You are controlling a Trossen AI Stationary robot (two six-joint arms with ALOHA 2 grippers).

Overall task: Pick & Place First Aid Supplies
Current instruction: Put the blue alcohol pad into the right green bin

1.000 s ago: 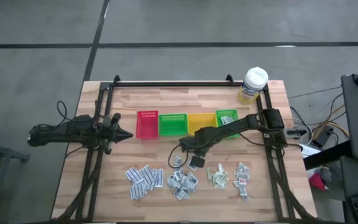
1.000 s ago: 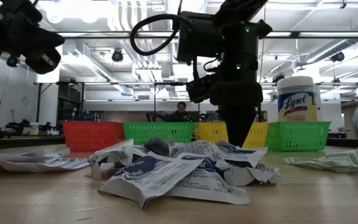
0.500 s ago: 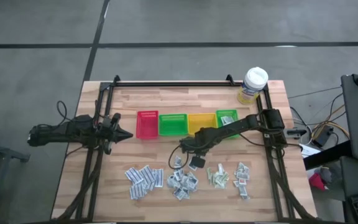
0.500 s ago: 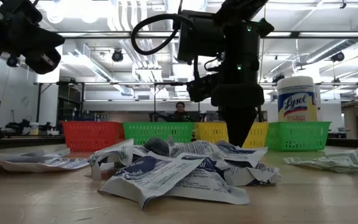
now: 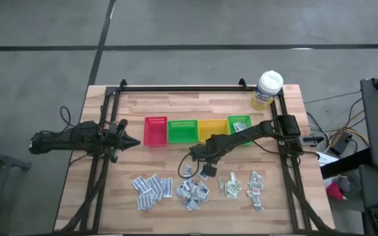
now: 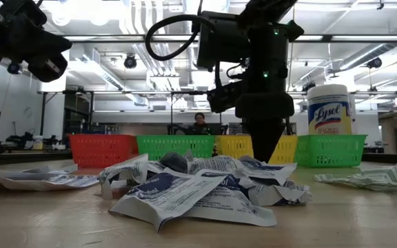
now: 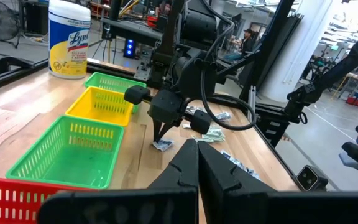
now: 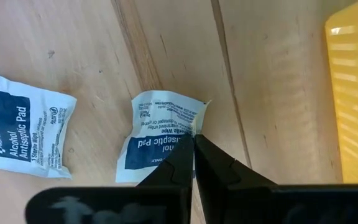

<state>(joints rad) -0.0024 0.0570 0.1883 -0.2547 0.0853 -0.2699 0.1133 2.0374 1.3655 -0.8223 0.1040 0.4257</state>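
The right tool is pinched shut on the edge of an alcohol pad lying on the worktop, just beside the yellow bin. A second pad lies near it. The other sachets sit in heaps on the worktop's near side. The left tool is shut, empty, waiting left of the red bin.

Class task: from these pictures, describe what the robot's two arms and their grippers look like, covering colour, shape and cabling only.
Both arms are black and jointed. The left gripper ends in two slim, dark, tapering fingers. The right gripper has the same narrow black wedge-shaped fingers. On the right arm, black cables loop out beside the boxy wrist housing, where small green lights glow.
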